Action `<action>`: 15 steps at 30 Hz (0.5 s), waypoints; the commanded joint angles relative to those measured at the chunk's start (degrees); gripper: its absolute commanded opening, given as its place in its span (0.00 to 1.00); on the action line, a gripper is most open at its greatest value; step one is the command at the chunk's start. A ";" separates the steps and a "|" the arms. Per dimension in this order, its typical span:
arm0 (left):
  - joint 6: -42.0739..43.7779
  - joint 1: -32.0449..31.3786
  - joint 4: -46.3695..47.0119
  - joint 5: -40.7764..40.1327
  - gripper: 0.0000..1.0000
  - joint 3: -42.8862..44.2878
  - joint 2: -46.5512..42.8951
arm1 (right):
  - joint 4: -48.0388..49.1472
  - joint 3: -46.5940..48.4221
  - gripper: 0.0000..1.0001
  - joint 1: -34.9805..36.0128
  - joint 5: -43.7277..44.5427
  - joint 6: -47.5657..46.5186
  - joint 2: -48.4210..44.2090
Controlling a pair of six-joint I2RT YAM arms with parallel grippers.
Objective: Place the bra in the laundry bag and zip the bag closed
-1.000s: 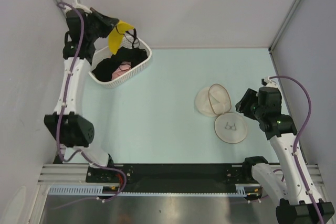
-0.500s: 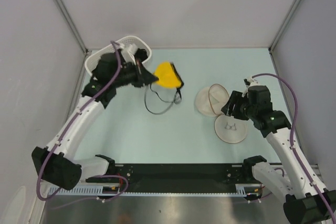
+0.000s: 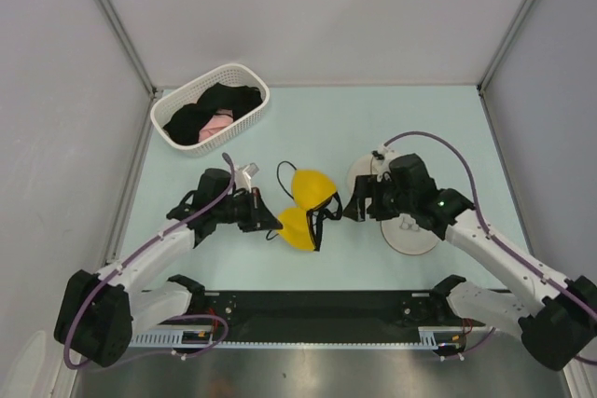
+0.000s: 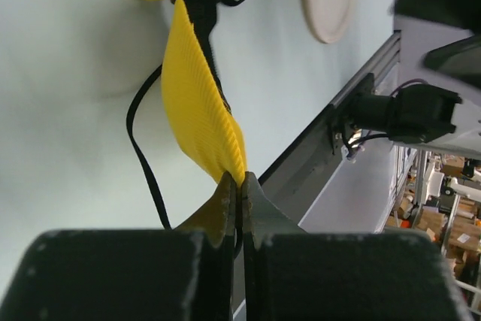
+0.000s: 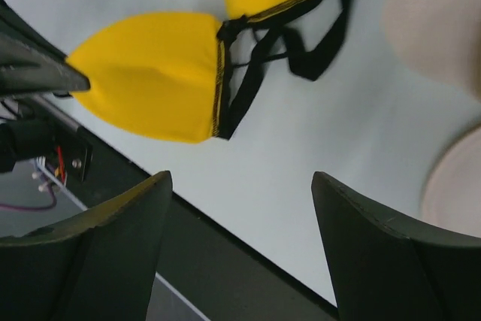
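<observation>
Left jaws pinched tight on edge of yellow bra (image 3: pixel 314 188), stretched over counter (image 3: pixel 373 128). Right jaws wide, empty, just beside bra. Laundry bag (image 3: pixel 410 238) open, partly under right arm.

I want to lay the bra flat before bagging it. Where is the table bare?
Bare: the far strip of table from the basket to the right wall, beyond the laundry bag. Crowded: the near middle, with the left gripper pinching the bra and the right gripper open beside it.
</observation>
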 commanded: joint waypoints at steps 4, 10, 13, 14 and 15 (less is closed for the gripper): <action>-1.63 -0.49 1.64 -0.07 0.00 -3.14 -0.99 | 12.50 -0.51 0.81 8.00 -4.11 5.35 7.65; -2.58 -0.14 -9.05 -12.71 0.04 -1.84 -1.34 | 12.24 2.83 0.81 10.29 0.37 5.18 14.15; -1.99 1.00 -15.48 -16.24 0.16 2.55 0.33 | 12.16 5.45 0.82 10.03 0.91 4.04 17.31; -1.63 1.01 -16.73 -17.55 0.26 3.96 0.34 | 12.07 6.25 0.83 9.68 0.73 2.99 18.19; -1.54 1.01 -17.61 -20.79 0.46 6.41 -0.62 | 11.37 7.56 0.84 8.89 0.38 2.28 19.42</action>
